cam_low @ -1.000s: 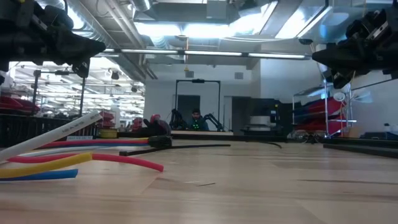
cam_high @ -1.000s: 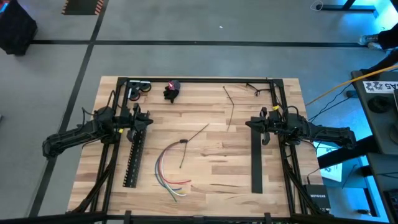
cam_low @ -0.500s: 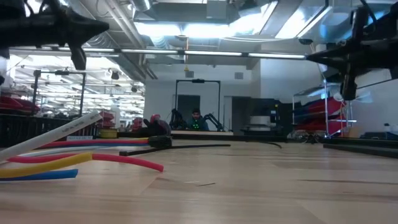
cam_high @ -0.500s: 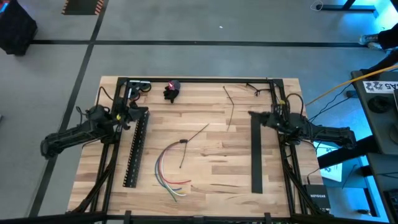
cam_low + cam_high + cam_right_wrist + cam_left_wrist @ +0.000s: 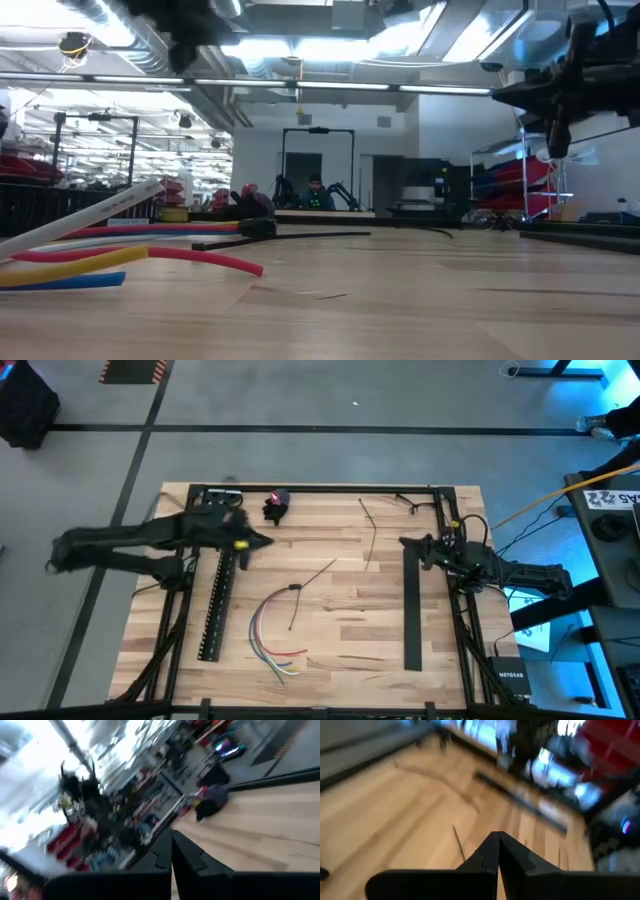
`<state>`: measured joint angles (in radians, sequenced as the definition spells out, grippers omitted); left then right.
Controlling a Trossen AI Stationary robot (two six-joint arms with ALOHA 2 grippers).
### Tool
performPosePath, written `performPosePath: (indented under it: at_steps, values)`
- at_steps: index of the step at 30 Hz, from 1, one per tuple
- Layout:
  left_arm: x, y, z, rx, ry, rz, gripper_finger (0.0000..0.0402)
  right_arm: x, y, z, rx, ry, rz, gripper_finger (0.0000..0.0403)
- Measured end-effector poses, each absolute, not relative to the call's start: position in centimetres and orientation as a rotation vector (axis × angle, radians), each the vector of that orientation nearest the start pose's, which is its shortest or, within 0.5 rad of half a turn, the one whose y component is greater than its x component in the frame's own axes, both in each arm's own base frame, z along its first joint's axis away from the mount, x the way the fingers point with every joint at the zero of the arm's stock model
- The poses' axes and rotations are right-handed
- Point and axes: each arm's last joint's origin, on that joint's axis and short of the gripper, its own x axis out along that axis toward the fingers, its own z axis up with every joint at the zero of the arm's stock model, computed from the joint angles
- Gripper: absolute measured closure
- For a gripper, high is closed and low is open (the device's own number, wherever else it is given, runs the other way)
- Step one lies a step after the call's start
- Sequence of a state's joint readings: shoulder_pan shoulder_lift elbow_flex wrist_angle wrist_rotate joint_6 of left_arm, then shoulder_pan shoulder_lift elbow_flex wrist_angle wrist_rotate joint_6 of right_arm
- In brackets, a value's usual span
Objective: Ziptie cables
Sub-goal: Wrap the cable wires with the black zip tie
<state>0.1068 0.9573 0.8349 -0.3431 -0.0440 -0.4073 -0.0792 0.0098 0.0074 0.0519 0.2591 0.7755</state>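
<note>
Overhead: cables near bar.

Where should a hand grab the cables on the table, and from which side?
Grip the cables just below the black end, where the wires are gathered into one narrow neck; farther down they fan out into separate loose ends. Come straight down from above, since the bundle lies flat on the table. The left hand looks nearest, probably the better choice.
</note>
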Motion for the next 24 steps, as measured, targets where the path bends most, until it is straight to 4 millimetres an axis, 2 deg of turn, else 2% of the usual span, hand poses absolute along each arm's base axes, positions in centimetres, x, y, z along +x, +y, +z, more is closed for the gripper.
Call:
performPosePath:
  at_steps: [3, 6, 10, 17, 21, 24]
  values:
    - [24.1, 0.4, 30.4, -0.392, 0.589, 0.253, 0.0401, 9.7, -1.3, 16.9, 0.734, -0.128, -0.226, 0.04]
    - [27.6, -2.1, 29.7, -0.408, 0.653, 0.222, 0.0401, 9.7, -1.1, 16.8, 0.672, -0.091, -0.175, 0.04]
    - [31.0, -4.9, 27.2, -0.493, 0.741, 0.225, 0.0401, 9.7, -1.0, 16.7, 0.586, -0.064, -0.143, 0.04]
    - [34.3, -7.6, 21.5, -0.735, 0.901, 0.266, 0.0392, 9.7, -0.9, 16.7, 0.436, -0.038, -0.11, 0.04]
    - [35.0, -7.3, 18.5, -0.769, 1.014, 0.294, 0.0364, 9.8, -0.9, 16.7, 0.359, -0.031, -0.108, 0.04]
    - [35.5, -6.5, 17.2, -0.796, 1.044, 0.34, 0.0333, 9.8, -0.9, 16.7, 0.359, -0.03, -0.105, 0.04]
